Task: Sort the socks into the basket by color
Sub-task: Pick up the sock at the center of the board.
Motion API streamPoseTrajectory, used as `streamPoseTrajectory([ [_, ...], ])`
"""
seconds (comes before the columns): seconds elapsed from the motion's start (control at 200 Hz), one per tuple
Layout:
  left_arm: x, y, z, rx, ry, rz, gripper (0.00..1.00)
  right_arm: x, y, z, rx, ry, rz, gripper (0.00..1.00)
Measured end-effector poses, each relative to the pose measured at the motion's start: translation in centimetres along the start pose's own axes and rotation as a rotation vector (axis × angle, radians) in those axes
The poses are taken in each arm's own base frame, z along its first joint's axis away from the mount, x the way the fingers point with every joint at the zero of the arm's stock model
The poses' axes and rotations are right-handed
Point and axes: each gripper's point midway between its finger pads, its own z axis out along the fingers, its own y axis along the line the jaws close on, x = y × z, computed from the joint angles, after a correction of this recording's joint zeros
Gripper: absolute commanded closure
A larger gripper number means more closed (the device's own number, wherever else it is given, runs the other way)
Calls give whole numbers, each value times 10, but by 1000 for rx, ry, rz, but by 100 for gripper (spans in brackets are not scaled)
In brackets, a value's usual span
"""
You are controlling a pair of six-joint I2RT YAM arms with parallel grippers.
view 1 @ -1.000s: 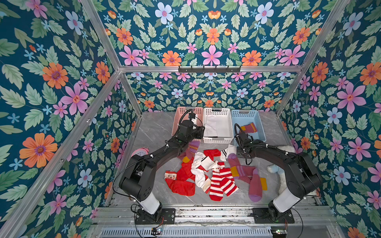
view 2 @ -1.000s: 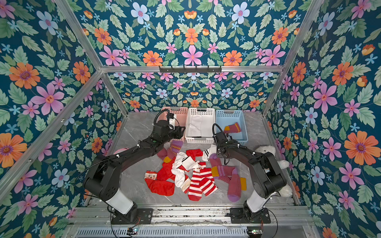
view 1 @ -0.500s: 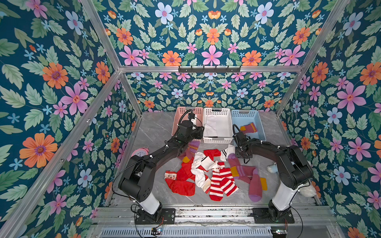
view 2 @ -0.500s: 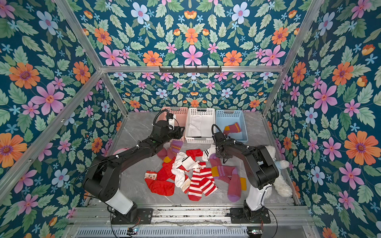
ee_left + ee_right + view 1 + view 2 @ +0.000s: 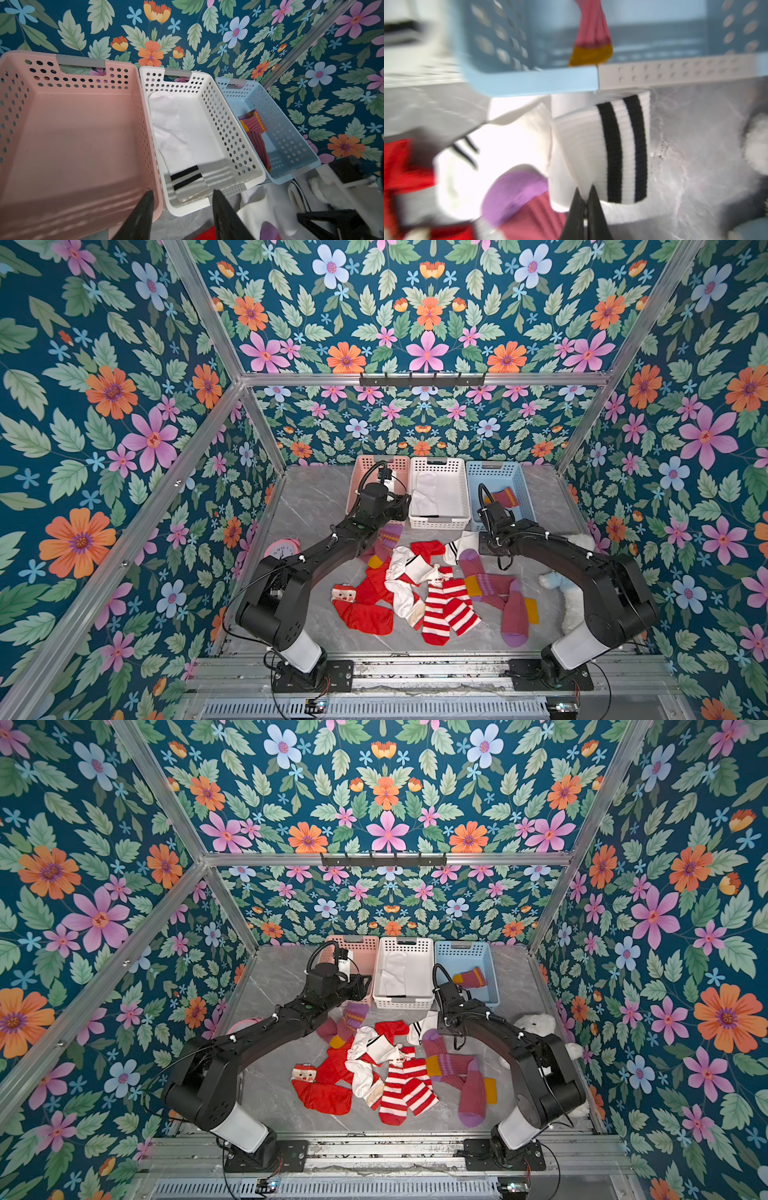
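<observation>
**At the far edge of the bench: 1 sock pinched in front of 3 baskets**

In both top views, a pink basket [image 5: 376, 466], a white basket [image 5: 436, 466] and a blue basket [image 5: 496, 470] stand side by side at the back of the bench [image 5: 316, 506]. A loose heap of socks [image 5: 419, 593] lies in front of them, between the 2 arms: red, red-and-white striped, white and maroon. The left pincer [image 5: 404, 508] hangs over the near ends of the pink and white baskets. The right arm [image 5: 540, 543] reaches down just in front of the blue basket.

In the left wrist view, the left pincer [image 5: 182, 194] stands open and empty. 1 white sock [image 5: 172, 133] with 2 black bands lies in the white basket, and 1 maroon sock [image 5: 257, 133] lies in the blue basket.

In the right wrist view, which is blurred, the right pincer [image 5: 585, 192] is clamped on a fold of a banded white sock [image 5: 591, 149]. That sock sits on the bench, close against the blue basket's near rim.
</observation>
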Motion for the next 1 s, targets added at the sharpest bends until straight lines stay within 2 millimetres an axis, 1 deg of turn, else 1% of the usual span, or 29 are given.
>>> streamPoseTrajectory([
  [0.105,0,0,0,0,0,0,51,-9,7,-25,-42,-44,-12,100],
  [0.22,0,0,0,1,0,0,51,-24,17,-58,-101,-115,-28,100],
  [0.395,1,-1,0,2,1,0,51,-44,20,-108,-178,-230,-18,100],
  [0.495,1,-1,0,3,2,1,51,-53,22,-128,-217,-277,-24,100],
  [0.59,2,-1,0,2,5,1,51,-59,26,-139,-244,-301,-40,100],
  [0.73,7,0,0,1,14,1,51,-67,34,-151,-281,-319,-53,100],
  [0.82,8,0,-2,1,15,1,51,-72,38,-154,-295,-326,-66,100],
  [1.0,11,0,-8,1,14,-2,52,-85,55,-158,-351,-330,-82,100],
])
